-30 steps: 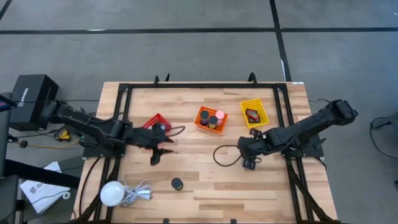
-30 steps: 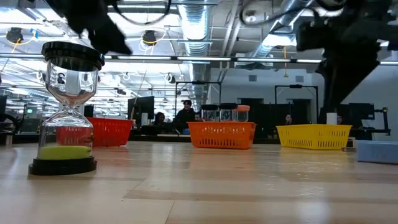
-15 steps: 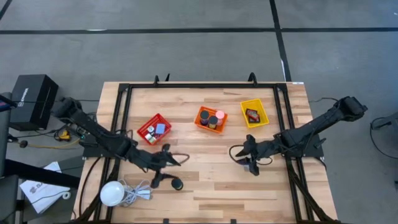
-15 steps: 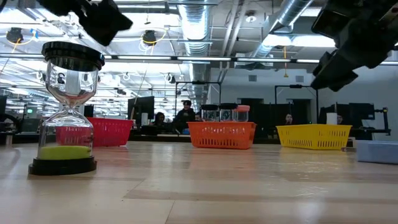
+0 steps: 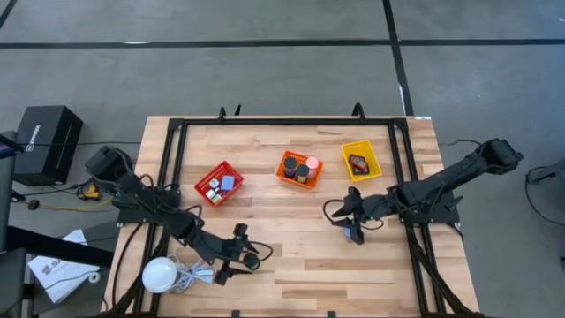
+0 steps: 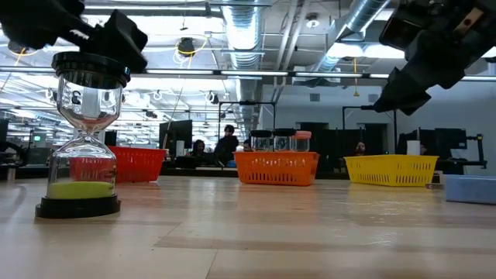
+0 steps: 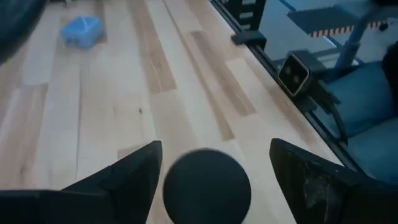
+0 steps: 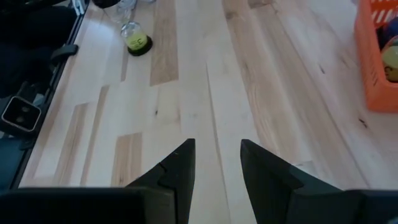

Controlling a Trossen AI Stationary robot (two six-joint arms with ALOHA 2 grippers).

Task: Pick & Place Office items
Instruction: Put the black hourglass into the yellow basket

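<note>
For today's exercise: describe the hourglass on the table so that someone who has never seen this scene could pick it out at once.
Start at the wooden table and go to its near edge, beside the white globe. The hourglass stands there upright and alone, under the left gripper. Unlike the items sitting in the mesh baskets, it has black caps, clear glass and green sand in its lower bulb.

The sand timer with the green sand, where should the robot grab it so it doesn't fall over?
Probably at the black top cap of the sand timer, coming down from above. It stands upright on the table, and the left gripper is already over it, one open finger on each side of the round cap. The cap looks wider than the thin glass waist, so it should be a steadier hold.
</note>
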